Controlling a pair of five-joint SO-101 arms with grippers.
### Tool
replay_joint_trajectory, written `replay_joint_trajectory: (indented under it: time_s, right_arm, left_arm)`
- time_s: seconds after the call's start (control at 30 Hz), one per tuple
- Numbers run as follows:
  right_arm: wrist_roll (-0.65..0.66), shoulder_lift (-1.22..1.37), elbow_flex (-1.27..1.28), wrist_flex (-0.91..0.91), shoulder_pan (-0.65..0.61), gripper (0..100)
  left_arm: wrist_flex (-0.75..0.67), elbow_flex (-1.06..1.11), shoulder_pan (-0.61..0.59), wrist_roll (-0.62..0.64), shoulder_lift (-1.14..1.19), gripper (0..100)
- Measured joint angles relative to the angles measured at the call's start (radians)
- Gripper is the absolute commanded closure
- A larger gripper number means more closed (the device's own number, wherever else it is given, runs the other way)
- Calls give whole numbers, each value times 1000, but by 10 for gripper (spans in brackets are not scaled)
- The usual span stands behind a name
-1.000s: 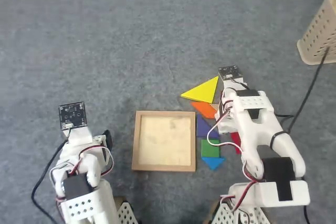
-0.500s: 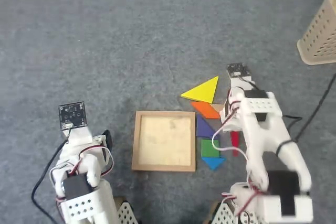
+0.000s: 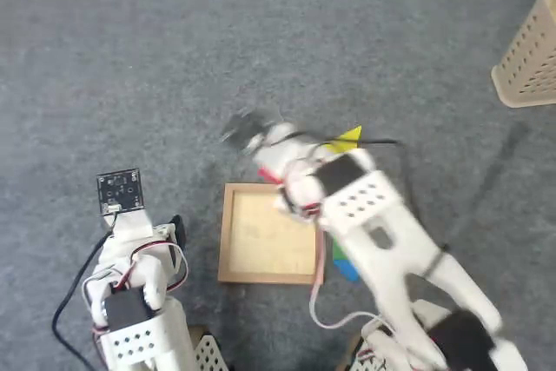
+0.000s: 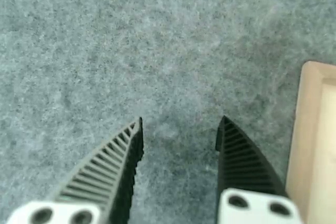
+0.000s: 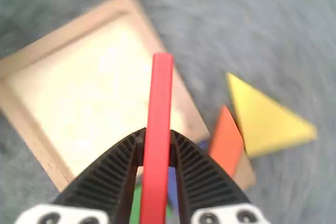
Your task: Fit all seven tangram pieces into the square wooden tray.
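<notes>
Right arm: swung leftward from beside the loose pieces to above the far right part of the tray (image 3: 226,234) within the last second; blurred in the high view, so probably mid-swing
Meaning for the task: red piece (image 5: 161,90) lifted off the carpet and brought over the tray; looks like the first placement, no piece lying inside yet
Left gripper (image 4: 181,125): jaws apart, nothing between them; low over grey carpet, just beside the tray's left rim
Tray: square, flat on the carpet between the two arms
Right gripper (image 5: 157,132): clamped on the red piece, held on its edge and upright between the pads, over the tray's right side
Loose pieces: orange piece (image 5: 227,136) close against the tray's outer right rim, yellow triangle (image 5: 265,116) just beyond it; blue and green pieces peeking out under the arm; the rest partly hidden
Edges: raised rim all round; red piece likely needs laying flat at release, else risk of toppling or catching the rim
Open room: wide over the tray floor and on its far side; tight to the right, where pieces crowd the rim
Basket (image 3: 526,49): far right corner, well apart
</notes>
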Motion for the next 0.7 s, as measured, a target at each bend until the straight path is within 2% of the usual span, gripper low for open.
replay_joint_trajectory:
  time_s: [0.23,0.4,0.6,0.7]
  right_arm:
    - [361,331,-28,-150,-100,990]
    - [397,400,-28,-233,-100,982]
    - [397,400,-28,-236,-100,868]
    - [397,400,-28,-236,-100,842]
  left_arm:
    - [0,0,0,0,0,784]
    - [0,0,0,0,0,784]
    - [0,0,0,0,0,784]
    - [0,0,0,0,0,784]
